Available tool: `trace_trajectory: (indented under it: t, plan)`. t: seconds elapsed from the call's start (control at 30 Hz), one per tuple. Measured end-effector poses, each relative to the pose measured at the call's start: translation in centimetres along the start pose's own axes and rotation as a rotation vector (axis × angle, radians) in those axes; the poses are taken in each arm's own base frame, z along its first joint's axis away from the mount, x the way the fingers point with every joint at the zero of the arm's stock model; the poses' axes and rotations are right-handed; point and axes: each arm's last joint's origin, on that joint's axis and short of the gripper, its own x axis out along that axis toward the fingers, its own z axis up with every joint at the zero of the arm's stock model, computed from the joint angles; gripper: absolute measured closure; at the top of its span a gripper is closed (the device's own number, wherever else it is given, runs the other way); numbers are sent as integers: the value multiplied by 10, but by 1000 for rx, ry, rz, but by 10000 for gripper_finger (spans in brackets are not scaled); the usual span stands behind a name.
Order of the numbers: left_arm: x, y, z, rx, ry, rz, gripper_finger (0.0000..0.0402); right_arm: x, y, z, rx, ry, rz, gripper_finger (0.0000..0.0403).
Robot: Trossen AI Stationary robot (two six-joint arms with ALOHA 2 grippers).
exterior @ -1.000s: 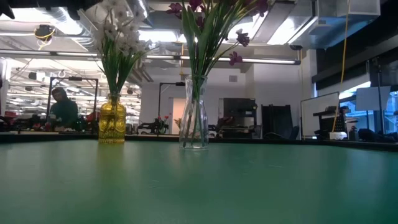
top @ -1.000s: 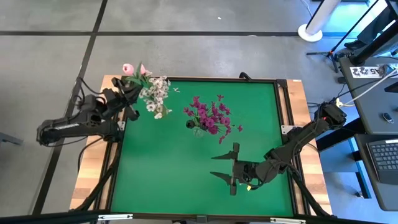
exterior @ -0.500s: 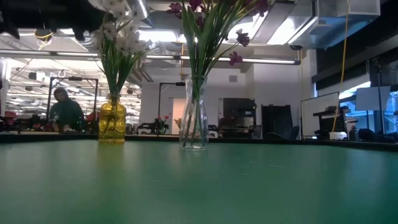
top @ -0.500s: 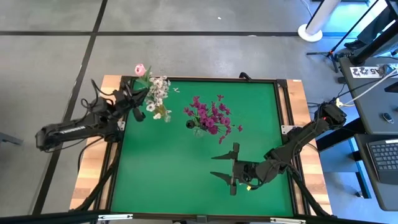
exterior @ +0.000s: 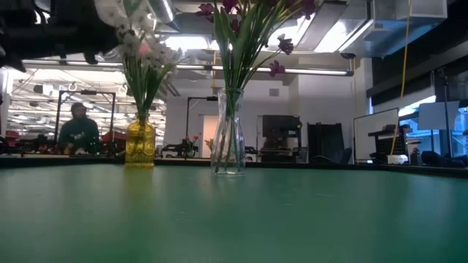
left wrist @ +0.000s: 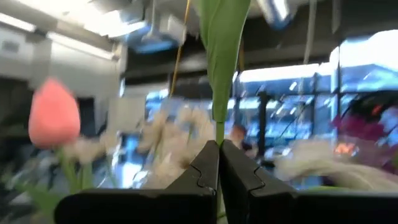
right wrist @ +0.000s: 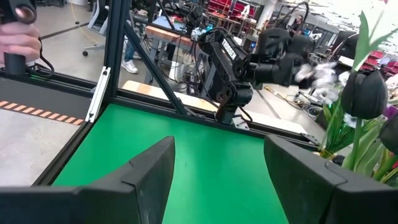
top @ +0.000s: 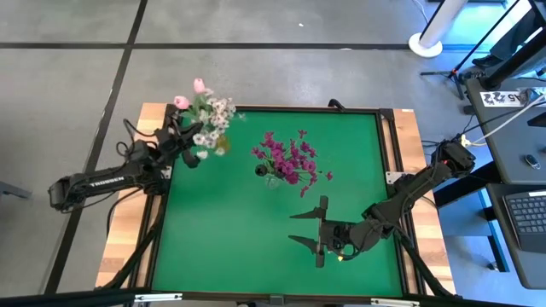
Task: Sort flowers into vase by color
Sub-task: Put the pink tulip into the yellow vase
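Note:
My left gripper is at the table's far left corner, shut on a green-stemmed flower with pink tulip buds. The buds stand among the white blossoms of the yellow vase, which rests on its base on the green mat. Whether the held stem reaches into that vase I cannot tell. The magenta flowers stand in a clear glass vase at mid-table. My right gripper hovers open over the mat's near right, holding nothing. My left gripper pinches the tulip flower's green stem between its two shut fingertips. The fingers come about level from the table's left side and lie across the stem. A broad green leaf rises above the fingers, and the flower is lifted clear of the table.
The green mat is framed by a dark rail and wooden borders. A person sits in the room behind the table. Desks, a laptop and stands lie off the right side.
My left gripper has come down and a little toward the yellow vase, bringing the tulip buds in among the white blossoms. The yellow vase has slid slightly along the mat, toward the clear vase. My right gripper has kept still.

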Motion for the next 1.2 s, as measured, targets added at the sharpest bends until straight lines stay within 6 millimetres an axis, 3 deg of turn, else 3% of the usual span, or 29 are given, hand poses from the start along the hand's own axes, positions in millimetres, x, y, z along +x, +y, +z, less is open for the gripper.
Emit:
trace_trajectory:
  t: [0.5,1.2]
  plan:
    - [0,0,9,118,-95,-11,401,0,1,-5,33,43,6,157]
    - [5,-1,-4,208,18,8,401,0,1,-3,51,23,29,157]
